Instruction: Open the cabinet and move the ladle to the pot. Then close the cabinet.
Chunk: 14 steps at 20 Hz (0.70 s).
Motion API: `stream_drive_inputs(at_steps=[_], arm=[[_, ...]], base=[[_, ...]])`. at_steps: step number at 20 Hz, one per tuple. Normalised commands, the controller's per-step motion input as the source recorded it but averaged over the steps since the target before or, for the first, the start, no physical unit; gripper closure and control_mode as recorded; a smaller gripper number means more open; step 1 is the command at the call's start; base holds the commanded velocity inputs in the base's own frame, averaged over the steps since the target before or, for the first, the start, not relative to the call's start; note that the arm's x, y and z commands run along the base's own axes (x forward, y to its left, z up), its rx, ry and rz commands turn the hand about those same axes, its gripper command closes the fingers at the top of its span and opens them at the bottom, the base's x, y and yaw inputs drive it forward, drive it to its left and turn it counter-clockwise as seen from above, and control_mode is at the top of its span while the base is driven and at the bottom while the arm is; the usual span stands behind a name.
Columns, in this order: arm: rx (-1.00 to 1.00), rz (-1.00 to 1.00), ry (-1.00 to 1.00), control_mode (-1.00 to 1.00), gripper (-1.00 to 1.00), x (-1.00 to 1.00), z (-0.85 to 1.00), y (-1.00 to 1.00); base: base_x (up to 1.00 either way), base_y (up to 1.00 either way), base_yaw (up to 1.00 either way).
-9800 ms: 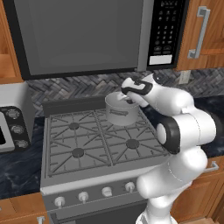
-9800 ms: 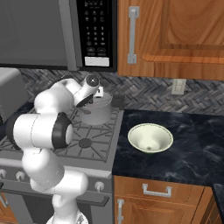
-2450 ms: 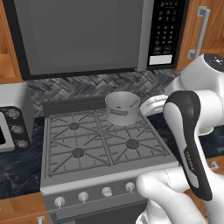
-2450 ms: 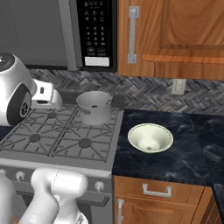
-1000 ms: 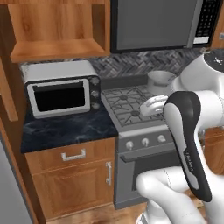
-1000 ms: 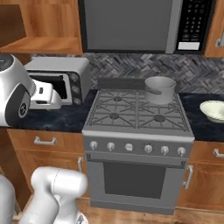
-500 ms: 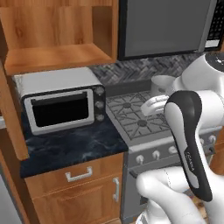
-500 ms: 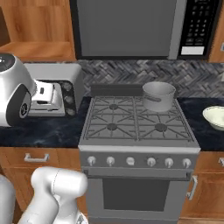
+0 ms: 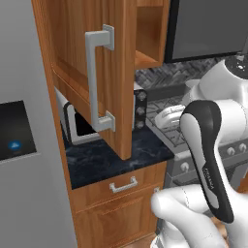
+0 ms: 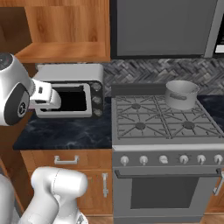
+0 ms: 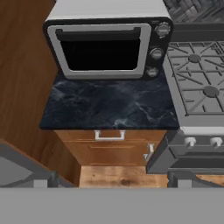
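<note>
Fingers (image 11: 178,178) spread wide, nothing between them, pointing down at the table (image 11: 109,107) in front of the toaster oven (image 11: 105,48). In the right base view the hand sits just ahead of the oven's left end, below the open shelf.

Cabinet (image 9: 114,72) door is swung out into the room. Its bar handle (image 9: 97,82) runs vertically and faces the fridge (image 9: 19,145), away from the arm. The door is above the fingers and to the robot's left, so closing probably means lifting, turning the hand up and reaching round the free edge.

Pot (image 10: 181,94) is on the stove's (image 10: 162,118) back right burner, well to the right. Can't tell if the ladle is in it.
</note>
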Motion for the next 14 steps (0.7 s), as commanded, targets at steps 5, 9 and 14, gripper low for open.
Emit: stream_drive_inputs(at_steps=[5, 9, 14], arm=[[0.00, 0.00, 0.00, 1.00, -1.00, 0.00, 0.00, 0.00], [0.00, 0.00, 0.00, 1.00, -1.00, 0.00, 0.00, 0.00], [0.00, 0.01, 0.00, -1.00, -1.00, -0.01, 0.00, 0.00]], base=[[0.50, 0.03, 0.00], [0.52, 0.00, 0.00], [0.11, 0.00, 0.02]])
